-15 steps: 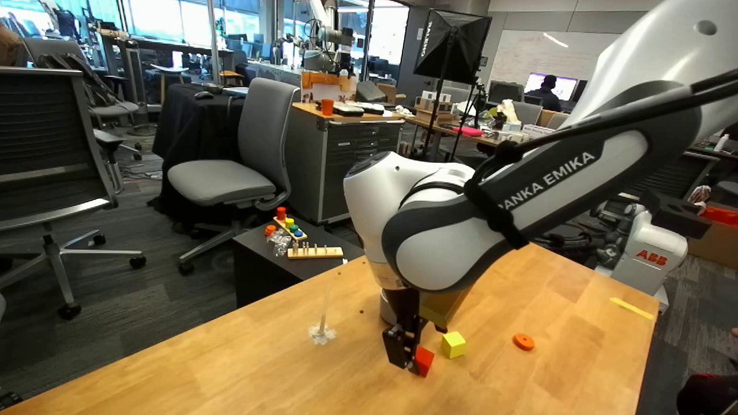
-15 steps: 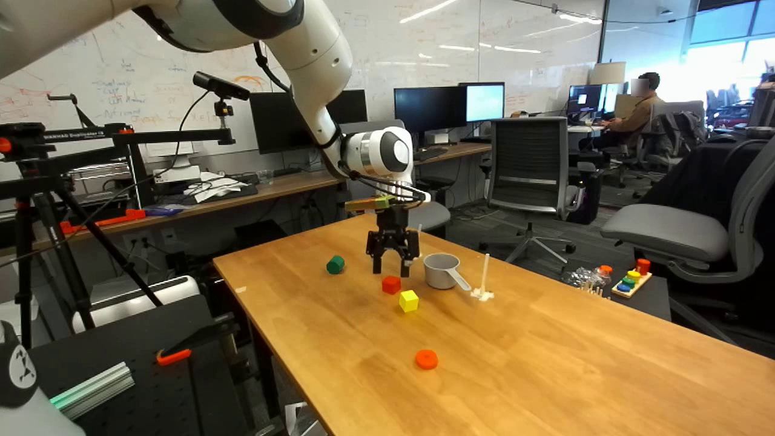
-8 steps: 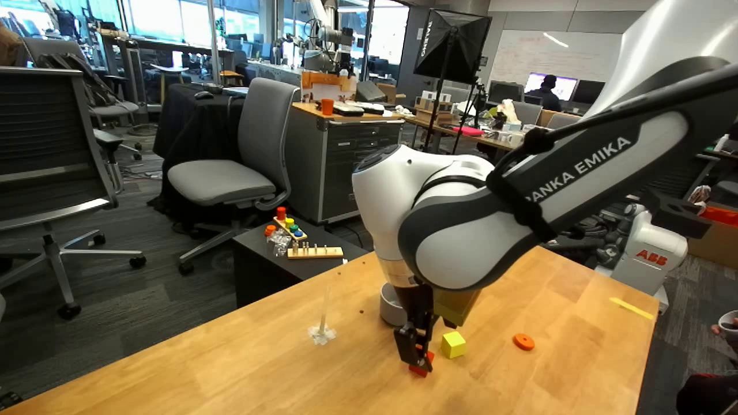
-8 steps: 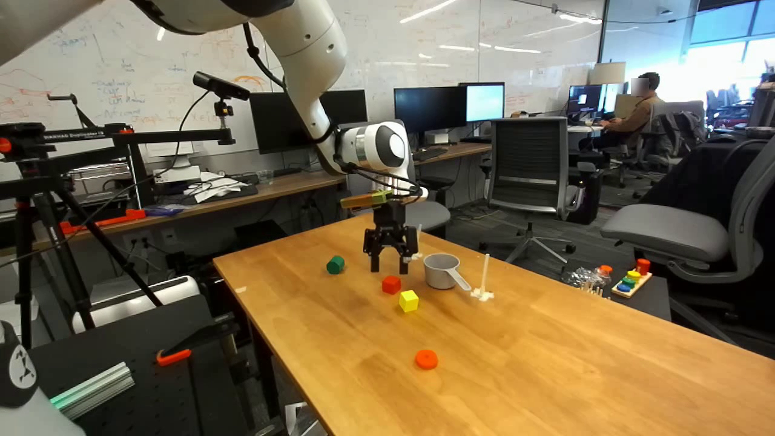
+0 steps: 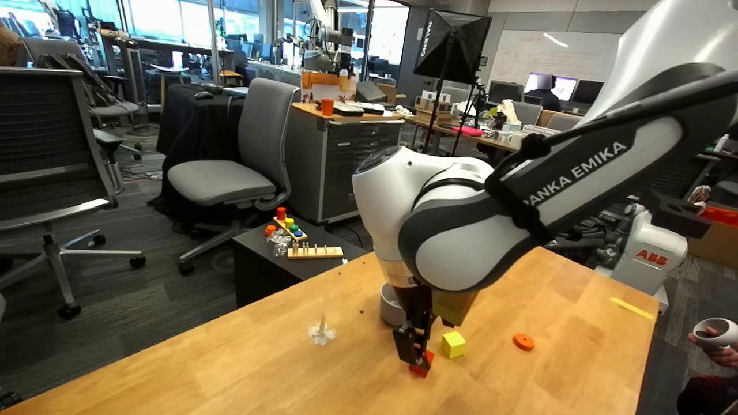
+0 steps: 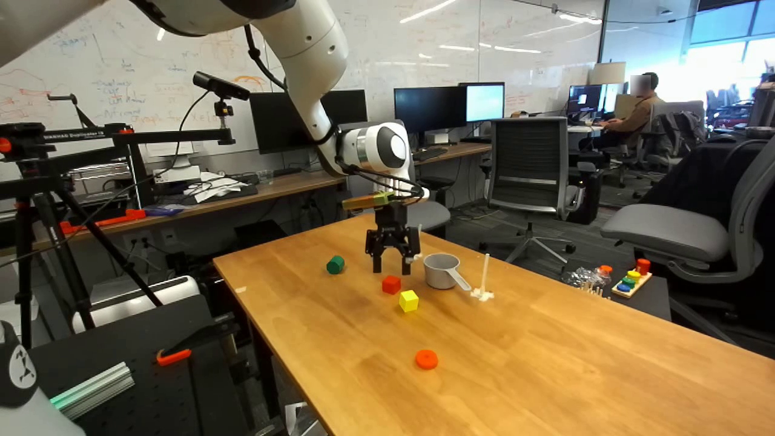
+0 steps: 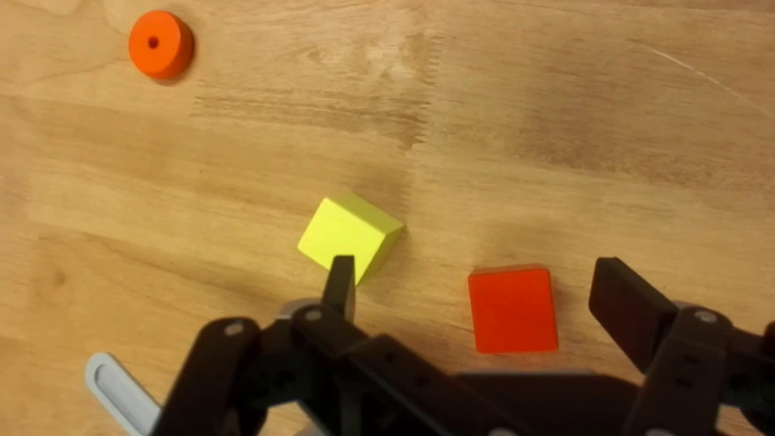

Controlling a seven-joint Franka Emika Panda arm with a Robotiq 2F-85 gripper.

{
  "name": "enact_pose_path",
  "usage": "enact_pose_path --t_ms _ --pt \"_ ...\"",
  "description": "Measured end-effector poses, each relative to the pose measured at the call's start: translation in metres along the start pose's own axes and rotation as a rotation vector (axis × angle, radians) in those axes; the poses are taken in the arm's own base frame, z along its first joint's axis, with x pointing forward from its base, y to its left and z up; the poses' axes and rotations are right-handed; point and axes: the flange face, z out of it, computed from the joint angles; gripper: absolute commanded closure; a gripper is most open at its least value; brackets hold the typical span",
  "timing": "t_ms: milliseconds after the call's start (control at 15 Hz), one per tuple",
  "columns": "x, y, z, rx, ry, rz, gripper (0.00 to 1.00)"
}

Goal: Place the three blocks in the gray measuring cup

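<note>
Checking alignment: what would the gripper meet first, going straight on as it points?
Probably the red cube, seen between the fingers of the open gripper; depth is unclear, so fingertips may reach the table first.

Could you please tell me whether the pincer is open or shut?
The pincer is open: its fingers stand apart in an exterior view, and the wrist view shows tabletop between each finger and the red cube.

In an exterior view the arm (image 5: pixel 473 242) is rounded and glossy, in white, pale gray and charcoal. Pale capitals (image 5: pixel 576 172), their start hidden, read "ANKA EMIKA" right of center. A thick black cable (image 5: pixel 628 117), bound by black straps (image 5: pixel 522 213), runs to the right edge. Low in the wrist view, blocky black fingers (image 7: pixel 629 312) show round gray screws (image 7: pixel 705 316).
</note>
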Motion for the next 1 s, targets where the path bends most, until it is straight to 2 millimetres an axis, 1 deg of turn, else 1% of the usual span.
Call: enact_pose_path --t_ms 333,400,467,533,800,1000 --pt "0.004 -0.001 0.013 -0.008 -0.012 -0.001 0.00" --pt "0.004 -0.001 0.016 -0.009 -0.015 -0.001 0.25" --pt "0.006 -0.001 0.018 -0.010 -0.016 0.000 0.28" --pt "0.007 -0.002 0.020 -0.009 -0.016 0.000 0.34" --pt "0.012 -0.004 0.022 -0.008 -0.010 0.001 0.67" --pt "0.016 -0.004 0.023 -0.007 -0.006 0.002 0.89"
